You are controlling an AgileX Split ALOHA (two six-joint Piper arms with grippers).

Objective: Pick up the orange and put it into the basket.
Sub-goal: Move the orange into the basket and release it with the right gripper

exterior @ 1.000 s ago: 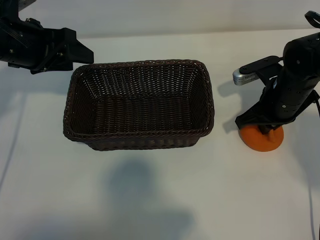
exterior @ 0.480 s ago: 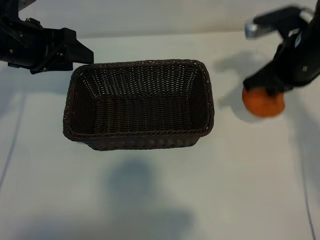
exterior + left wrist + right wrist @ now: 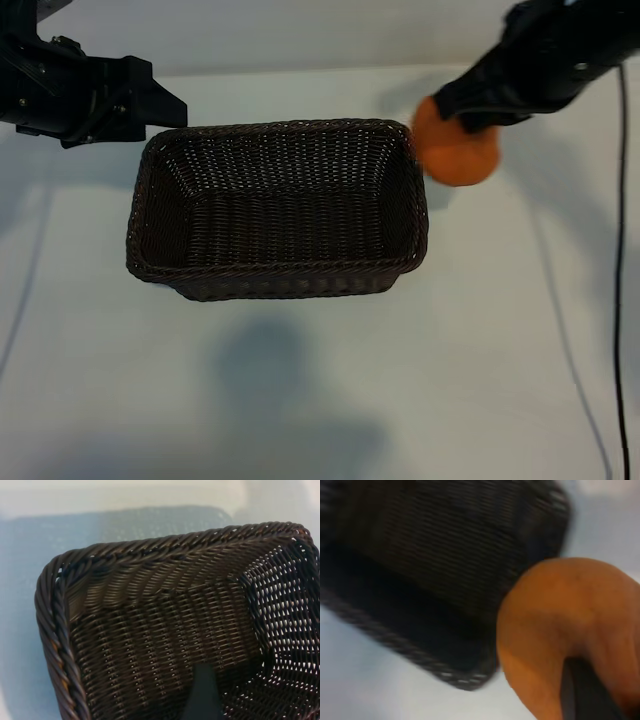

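Observation:
The orange (image 3: 458,150) hangs in the air just off the right far corner of the dark brown wicker basket (image 3: 280,285), above the table. My right gripper (image 3: 468,122) is shut on it from above, and the arm hides most of the grip. In the right wrist view the orange (image 3: 560,625) fills the near side, a dark finger (image 3: 585,690) presses against it, and the basket's rim (image 3: 420,645) lies below. My left gripper (image 3: 168,108) stays parked, open, at the basket's left far corner; its wrist view shows the basket's rim (image 3: 150,550).
The white table (image 3: 320,400) carries only the basket. A black cable (image 3: 560,330) runs down the table's right side. The right arm's shadow falls on the table behind the basket's right far corner.
The right gripper has lifted the orange off the table at the right and carried it up and left to the basket's right far corner. The left arm has not moved.

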